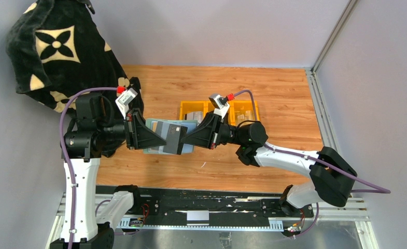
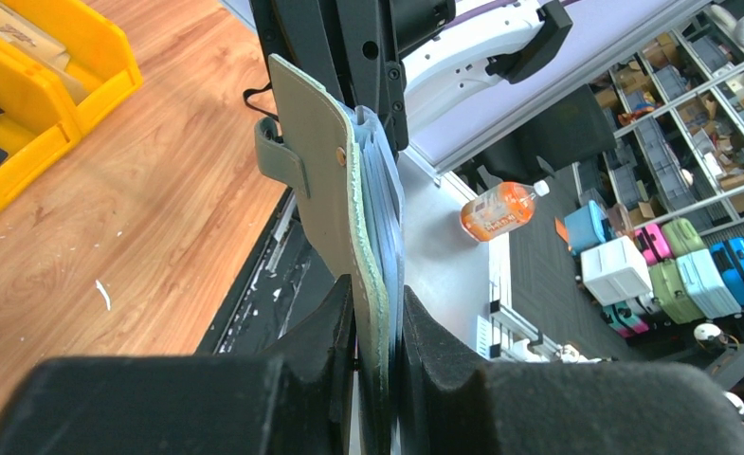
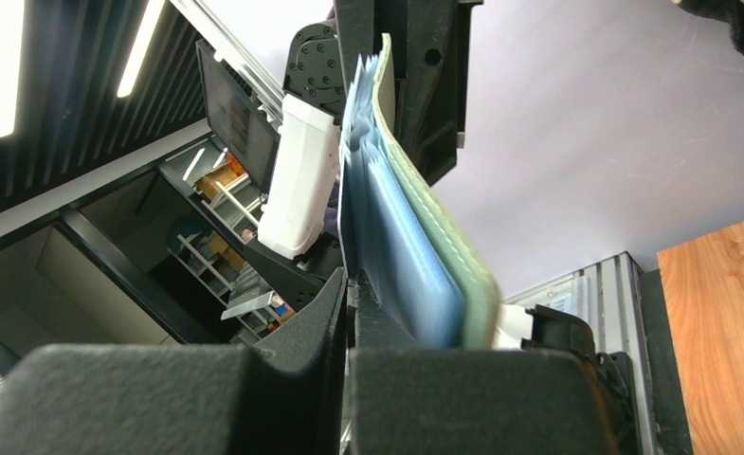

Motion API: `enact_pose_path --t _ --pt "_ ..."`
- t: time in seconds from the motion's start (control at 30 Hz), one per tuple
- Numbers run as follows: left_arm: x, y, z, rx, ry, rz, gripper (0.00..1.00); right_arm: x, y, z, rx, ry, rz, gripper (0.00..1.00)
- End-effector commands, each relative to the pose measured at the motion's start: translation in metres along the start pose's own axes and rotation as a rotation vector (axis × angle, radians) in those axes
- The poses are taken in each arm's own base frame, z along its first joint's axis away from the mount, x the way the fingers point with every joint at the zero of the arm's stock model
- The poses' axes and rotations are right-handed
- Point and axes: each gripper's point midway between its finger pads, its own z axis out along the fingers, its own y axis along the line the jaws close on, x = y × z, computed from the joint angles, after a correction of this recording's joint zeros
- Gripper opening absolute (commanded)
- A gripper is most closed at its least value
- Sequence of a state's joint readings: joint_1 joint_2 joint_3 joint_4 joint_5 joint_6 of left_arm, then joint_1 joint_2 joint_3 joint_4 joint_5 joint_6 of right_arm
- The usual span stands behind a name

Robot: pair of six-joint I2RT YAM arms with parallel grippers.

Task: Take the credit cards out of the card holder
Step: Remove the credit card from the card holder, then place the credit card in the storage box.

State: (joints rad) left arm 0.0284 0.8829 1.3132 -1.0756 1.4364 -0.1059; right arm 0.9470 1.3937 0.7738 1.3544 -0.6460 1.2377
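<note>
Two hands above the table: left hand pinches the card holder, right hand a dark card on its face. Overhead shows dark credit cards on its open face. The wrist views show only its green cover and blue sleeves, edge-on.

card holder: sage-green bifold, spread open, held aloft on edge | grip: left gripper clamped its cover edge, right gripper a dark card's edge | snap tab: unfastened, hanging off the cover | clear sleeves: fanned | credit cards: dark grey one showing, inside the sleeves
</note>
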Motion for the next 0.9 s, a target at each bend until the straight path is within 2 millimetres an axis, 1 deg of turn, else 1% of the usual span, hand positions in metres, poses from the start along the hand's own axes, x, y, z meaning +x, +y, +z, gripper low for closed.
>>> enact_pose_path --t 0.0,0.03,0.07,0.1,0.13,0.17,0.2,0.3,0.37,0.4,0.47,0.53,0.6,0.67,0.73,0.8,0.87 --pt "-0.006 -0.003 -0.001 -0.028 -0.006 0.011 0.0 -0.009 0.006 -0.021 0.002 -0.01 -0.04 0.0" --pt "-0.007 0.003 -0.001 -0.06 -0.01 0.021 0.0 -0.011 0.002 -0.03 0.029 -0.007 -0.048 0.0" --pt "-0.008 0.015 -0.001 -0.116 -0.014 0.033 0.0 -0.011 -0.006 -0.039 0.071 0.002 -0.045 0.0" --pt "-0.009 0.029 -0.003 -0.184 -0.017 0.048 0.0 -0.013 -0.013 -0.049 0.113 0.01 -0.048 0.0" --pt "-0.01 0.049 -0.007 -0.28 -0.017 0.066 0.0 -0.014 -0.018 -0.059 0.147 0.024 -0.052 0.0" --pt "-0.01 0.063 -0.01 -0.341 -0.014 0.082 0.0 -0.014 -0.028 -0.069 0.198 0.043 -0.046 0.0" --pt "-0.009 0.076 -0.012 -0.387 -0.005 0.086 0.0 -0.012 -0.043 -0.083 0.28 0.066 -0.011 0.0" --pt "-0.002 0.104 -0.016 -0.454 0.031 0.088 0.0 -0.016 -0.074 -0.12 0.468 0.1 0.007 0.0" --pt "0.007 0.117 -0.016 -0.465 0.061 0.062 0.0 -0.022 -0.096 -0.148 0.621 0.102 0.008 0.0" --pt "0.012 0.124 -0.015 -0.469 0.075 0.039 0.0 -0.029 -0.105 -0.161 0.703 0.102 -0.011 0.0" --pt "0.028 0.13 -0.005 -0.438 0.139 0.002 0.0 -0.047 -0.123 -0.186 0.842 0.088 -0.057 0.0" --pt "0.042 0.132 0.004 -0.421 0.209 0.026 0.0 -0.057 -0.139 -0.204 0.944 0.093 -0.064 0.0" --pt "0.053 0.135 0.011 -0.409 0.27 0.047 0.0 -0.064 -0.157 -0.217 1.02 0.102 -0.061 0.0" --pt "0.061 0.141 0.015 -0.402 0.316 0.039 0.0 -0.069 -0.176 -0.226 1.073 0.119 -0.069 0.0" --pt "0.069 0.153 0.018 -0.407 0.362 0.029 0.0 -0.071 -0.199 -0.236 1.131 0.142 -0.058 0.0" --pt "0.079 0.167 0.02 -0.414 0.421 0.031 0.0 -0.074 -0.22 -0.242 1.162 0.165 -0.044 0.0" --pt "0.089 0.182 0.023 -0.431 0.493 0.033 0.0 -0.071 -0.239 -0.248 1.198 0.202 -0.001 0.0"
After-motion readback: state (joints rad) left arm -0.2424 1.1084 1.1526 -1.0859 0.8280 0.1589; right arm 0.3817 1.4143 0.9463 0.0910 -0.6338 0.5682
